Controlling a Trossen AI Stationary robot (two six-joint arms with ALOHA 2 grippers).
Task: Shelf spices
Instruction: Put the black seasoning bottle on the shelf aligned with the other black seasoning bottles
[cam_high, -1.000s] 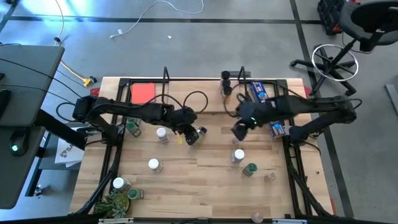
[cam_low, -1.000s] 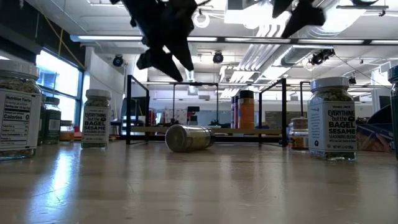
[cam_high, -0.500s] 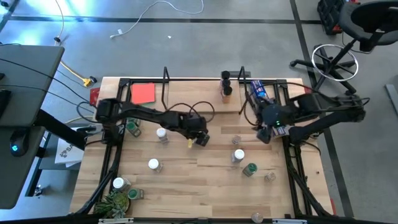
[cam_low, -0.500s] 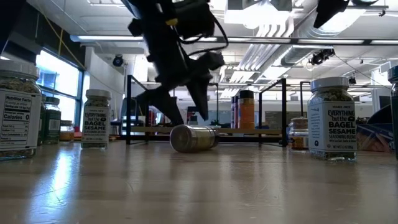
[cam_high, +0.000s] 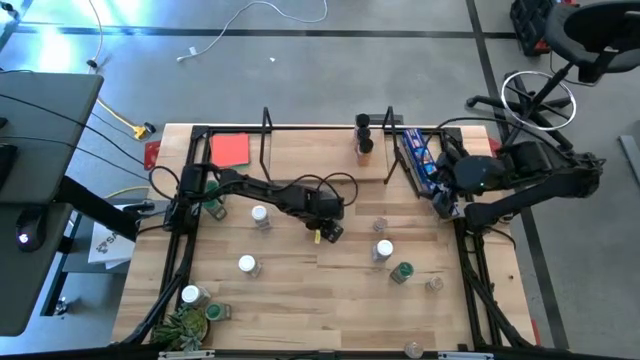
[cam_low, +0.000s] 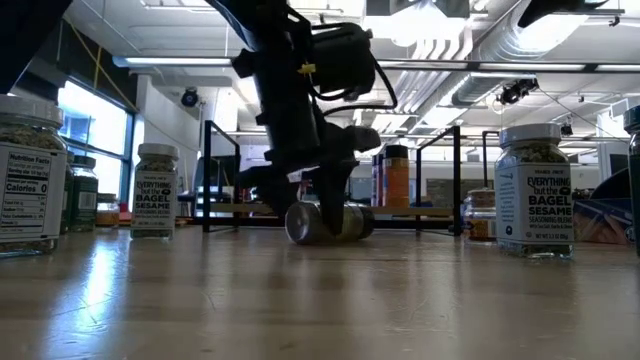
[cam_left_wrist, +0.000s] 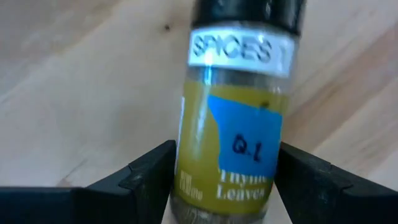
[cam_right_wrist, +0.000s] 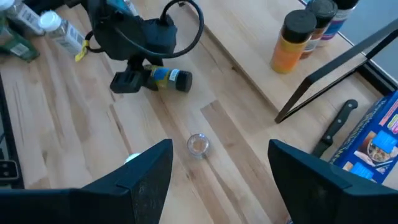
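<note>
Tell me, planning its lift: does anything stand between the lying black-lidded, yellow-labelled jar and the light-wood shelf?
Nothing visible: bare tabletop lies between the jar, at the left gripper, and the shelf. The right gripper waits aside.

- Lying jar (cam_left_wrist: 239, 118): its base and black lid run past the left wrist view's edges.
- Low view: left fingers (cam_low: 330, 205) partly hide it.

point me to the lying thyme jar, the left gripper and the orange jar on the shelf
thyme jar (cam_left_wrist: 239, 140): left wrist view, on its blue label sticker.
left gripper (cam_right_wrist: 134, 79): right wrist view, at the fingertips beside the lying jar's base.
orange jar (cam_right_wrist: 292, 42): right wrist view, on its orange body below the black lid.
</note>
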